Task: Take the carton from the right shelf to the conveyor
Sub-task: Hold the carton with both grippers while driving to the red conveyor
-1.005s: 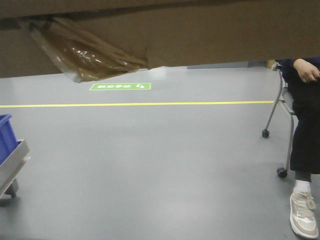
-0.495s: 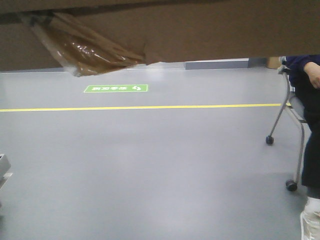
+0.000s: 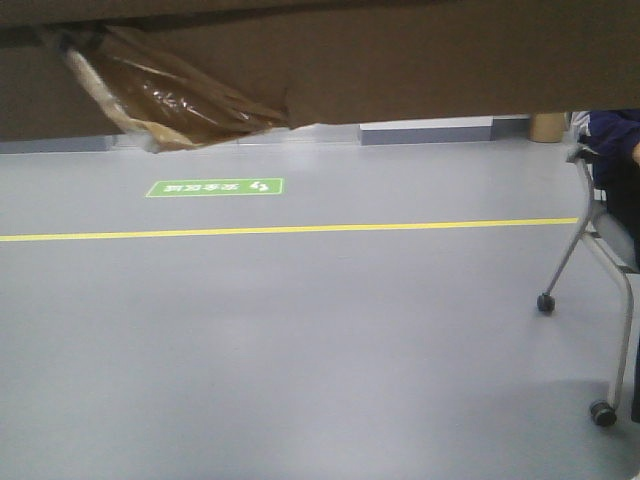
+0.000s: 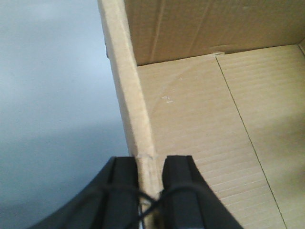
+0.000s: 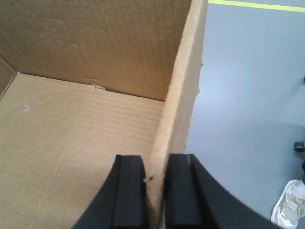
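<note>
The left gripper (image 4: 150, 164), at the lower centre of its view, has jaws pinching the carton's (image 4: 205, 119) left wall. The right gripper (image 5: 155, 164) has jaws pinching the opposite wall. This looks like mid-carry: the carton hangs along the front view's top edge and the conveyor is unseen, so the base must next bring it into view. Since a second ago the blue bin has left the lower left and the yellow line (image 3: 300, 228) sits lower.

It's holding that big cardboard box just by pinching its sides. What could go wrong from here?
The left gripper and right gripper each pinch just one thin wall of the carton; the cardboard might bend or slip free. Loose tape dangles from its lower seam and could snag. A person on a wheeled chair sits nearby at the right, so the carton might bump them.
</note>
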`<state>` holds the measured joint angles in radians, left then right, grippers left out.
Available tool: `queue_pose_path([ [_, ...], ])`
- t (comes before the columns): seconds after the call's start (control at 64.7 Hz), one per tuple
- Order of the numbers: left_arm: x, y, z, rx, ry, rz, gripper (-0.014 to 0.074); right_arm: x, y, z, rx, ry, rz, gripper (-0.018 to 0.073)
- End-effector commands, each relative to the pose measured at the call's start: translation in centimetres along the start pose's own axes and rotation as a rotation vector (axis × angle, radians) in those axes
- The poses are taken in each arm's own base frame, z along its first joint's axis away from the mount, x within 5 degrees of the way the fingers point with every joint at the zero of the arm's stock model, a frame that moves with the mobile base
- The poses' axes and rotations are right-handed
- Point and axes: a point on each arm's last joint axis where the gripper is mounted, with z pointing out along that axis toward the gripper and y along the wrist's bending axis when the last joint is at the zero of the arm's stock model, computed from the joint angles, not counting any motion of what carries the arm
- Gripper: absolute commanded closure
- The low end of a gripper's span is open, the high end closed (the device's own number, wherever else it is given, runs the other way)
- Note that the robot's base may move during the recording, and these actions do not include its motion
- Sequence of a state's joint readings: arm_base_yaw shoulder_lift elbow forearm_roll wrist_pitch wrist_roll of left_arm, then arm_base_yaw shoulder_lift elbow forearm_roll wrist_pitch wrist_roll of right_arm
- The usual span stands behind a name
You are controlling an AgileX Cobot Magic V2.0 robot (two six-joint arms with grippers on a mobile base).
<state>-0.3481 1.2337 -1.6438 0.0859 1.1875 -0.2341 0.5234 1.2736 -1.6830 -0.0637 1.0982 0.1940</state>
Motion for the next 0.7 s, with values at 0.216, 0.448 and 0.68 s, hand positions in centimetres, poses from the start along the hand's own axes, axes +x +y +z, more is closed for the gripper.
queue_pose_path([
  [0.216,-0.24,-0.21,-0.59,0.02,-0.048,0.014,0.0615,-0.58,-0.02,-0.89,-0.01,-0.075,-0.011,0.0629],
  [0.448,-0.26,-0.16,-0.59,0.014,-0.049,0.016,0.0615,-0.58,-0.02,-0.89,-0.01,-0.075,-0.011,0.0629],
  [0.68,-0.28,-0.07,-0.59,0.004,-0.051,0.021,0.0615,-0.58,-0.02,-0.89,-0.01,-0.075,-0.011,0.0629],
])
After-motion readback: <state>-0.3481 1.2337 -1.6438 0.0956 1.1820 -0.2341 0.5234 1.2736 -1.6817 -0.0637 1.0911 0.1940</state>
